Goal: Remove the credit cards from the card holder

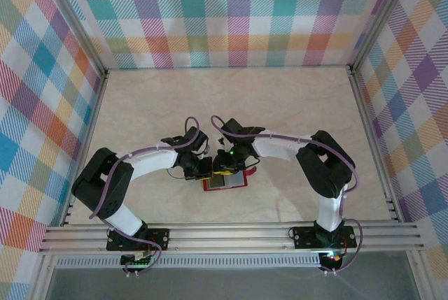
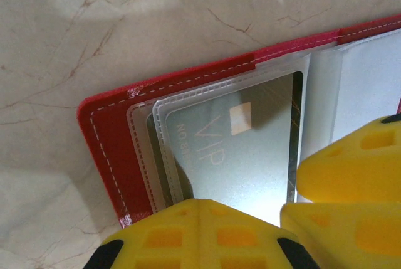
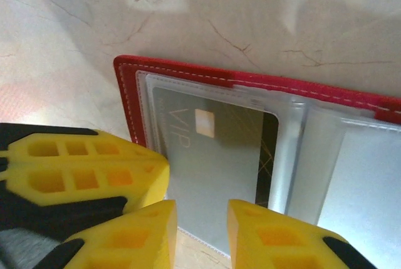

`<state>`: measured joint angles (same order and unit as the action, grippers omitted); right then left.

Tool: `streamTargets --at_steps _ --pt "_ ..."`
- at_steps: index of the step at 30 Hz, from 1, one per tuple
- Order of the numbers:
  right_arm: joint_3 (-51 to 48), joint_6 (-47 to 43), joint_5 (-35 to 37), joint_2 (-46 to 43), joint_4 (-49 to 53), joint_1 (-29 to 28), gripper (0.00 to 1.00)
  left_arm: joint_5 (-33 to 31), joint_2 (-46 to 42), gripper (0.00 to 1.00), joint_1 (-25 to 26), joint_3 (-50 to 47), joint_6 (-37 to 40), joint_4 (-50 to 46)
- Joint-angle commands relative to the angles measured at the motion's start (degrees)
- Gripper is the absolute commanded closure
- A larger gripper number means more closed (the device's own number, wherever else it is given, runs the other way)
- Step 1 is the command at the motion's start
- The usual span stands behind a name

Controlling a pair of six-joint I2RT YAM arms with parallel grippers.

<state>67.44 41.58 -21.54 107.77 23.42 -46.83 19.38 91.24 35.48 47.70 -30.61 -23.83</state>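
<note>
1. The red card holder [image 1: 225,182] lay open on the marbled worktop [image 1: 280,104], near the front edge between the two arms.
2. In the left wrist view, the card holder [image 2: 113,150] showed stacked clear plastic sleeves [image 2: 326,93] inside its stitched red border.
3. A pale credit card [image 2: 244,156] marked "VIP", with a small chip and a dark band along one edge, sat inside a sleeve on the left page.
4. The left pincer [image 2: 197,209] was clenched, its yellow fingers pressed together over the near edge of that sleeve. Whether it pinched anything could not be told.
5. In the right wrist view, the right pincer [image 3: 200,225] was released. Its fingers stood slightly apart above the lower edge of the sleeve holding the credit card [image 3: 213,156].
6. The left pincer [image 3: 88,168] lay just beside it, over the holder's left border [image 3: 128,93].
</note>
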Motion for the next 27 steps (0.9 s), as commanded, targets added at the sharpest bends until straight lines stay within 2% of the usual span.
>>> streamTargets --at_steps 1,10,16,27 --pt "-0.4 -0.1 0.8 1.0 0.6 0.5 0.72 -1.3 0.5 0.95 0.4 0.6 0.6 -1.9" --pt "0.6 -2.2 6.0 1.1 5.6 0.5 0.73 -2.0 0.1 0.95 0.4 0.3 0.8 -2.6" --pt "1.0 -2.6 7.0 -0.2 6.9 0.5 0.73 -2.1 -0.1 0.95 0.4 0.9 0.9 -3.1" --pt "-0.6 -0.1 -0.5 -0.6 -0.2 0.5 0.73 -2.2 0.3 0.95 0.4 0.9 0.9 -3.1"
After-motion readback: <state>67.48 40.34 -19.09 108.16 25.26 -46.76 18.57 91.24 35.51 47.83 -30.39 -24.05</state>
